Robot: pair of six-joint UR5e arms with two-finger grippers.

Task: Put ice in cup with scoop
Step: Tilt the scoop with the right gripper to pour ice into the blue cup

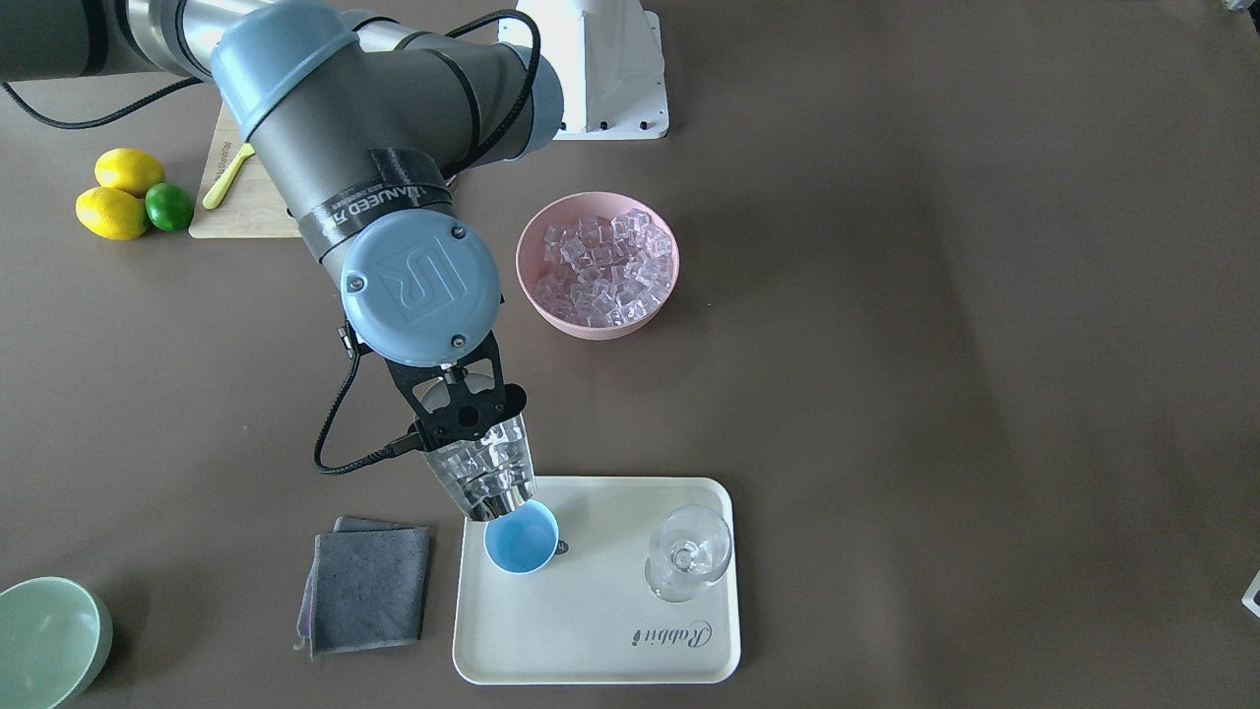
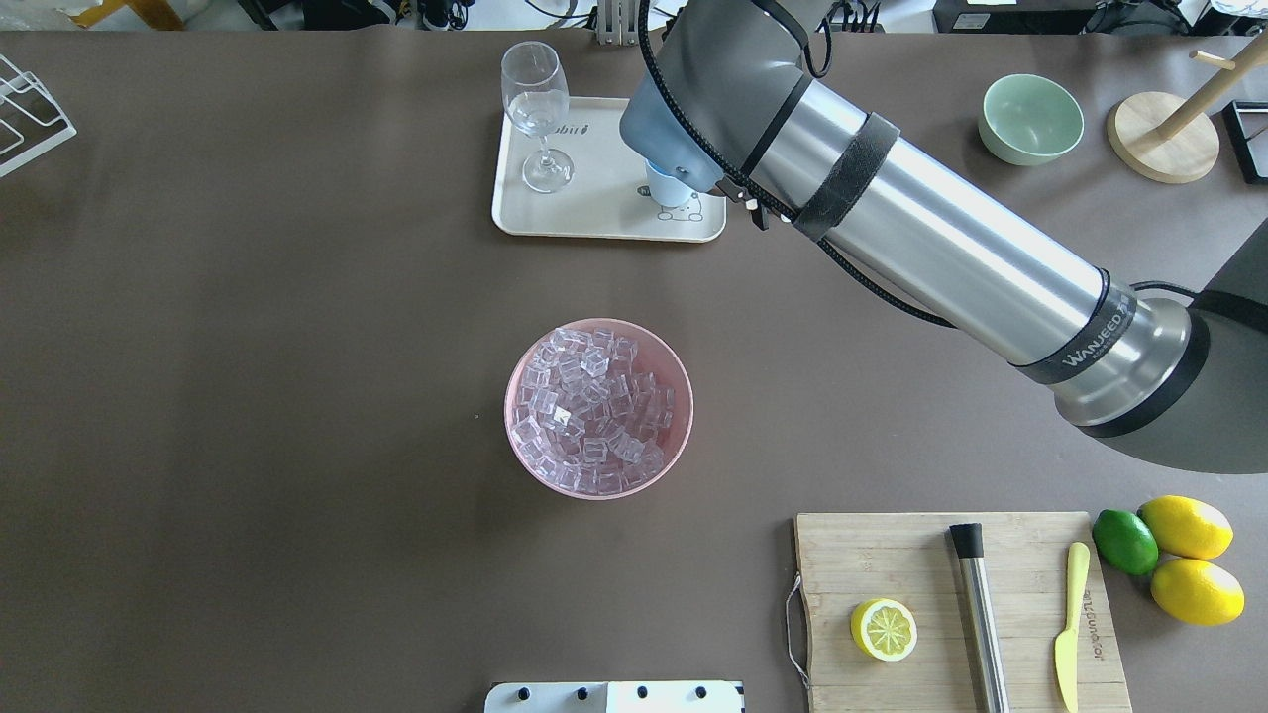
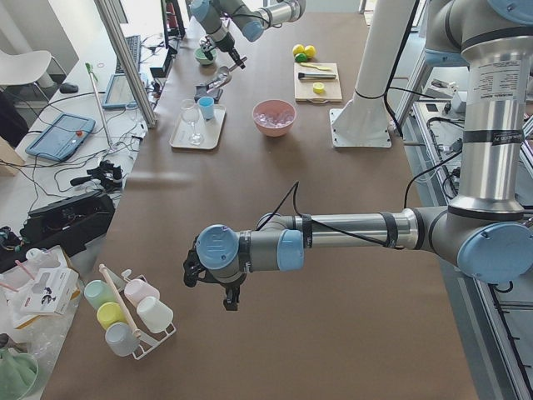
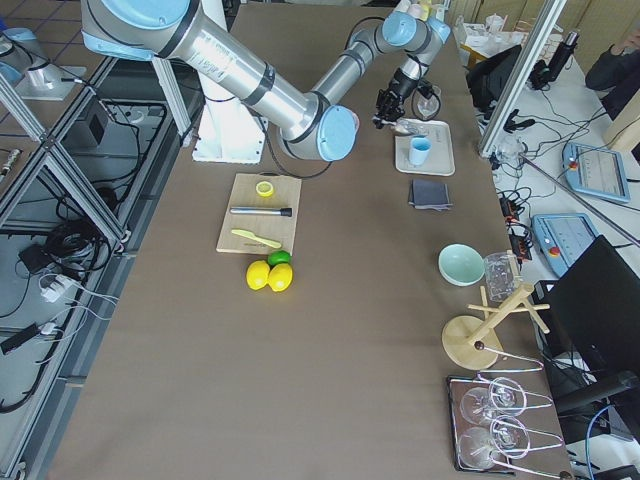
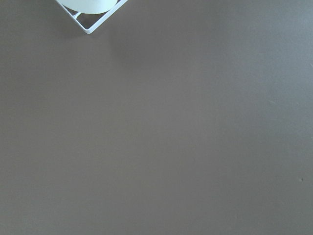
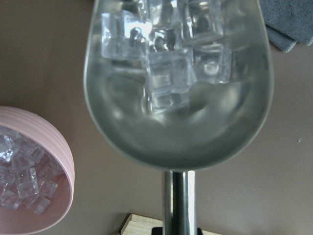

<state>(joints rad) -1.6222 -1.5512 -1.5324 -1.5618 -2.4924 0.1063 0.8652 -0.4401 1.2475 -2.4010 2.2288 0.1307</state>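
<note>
My right gripper (image 1: 463,406) is shut on the rod handle of the steel scoop (image 1: 489,476), which tilts mouth-down just above the near rim of the light-blue cup (image 1: 522,540). The cup looks empty and stands on a cream tray (image 1: 591,640). Several clear ice cubes (image 6: 168,78) lie in the scoop's trough (image 6: 178,127). More ice (image 1: 605,266) fills a pink bowl (image 1: 551,305) at mid-table. From overhead the arm hides most of the cup (image 2: 672,190). My left gripper (image 3: 230,300) hovers over bare table far from these; I cannot tell if it is open or shut.
A stemmed glass (image 1: 689,553) stands on the tray right of the cup. A grey cloth (image 1: 366,588) lies left of the tray and a pale-green bowl (image 1: 44,640) further left. A cutting board (image 2: 951,555) holds a steel cylinder (image 2: 979,614), knife and lemon half.
</note>
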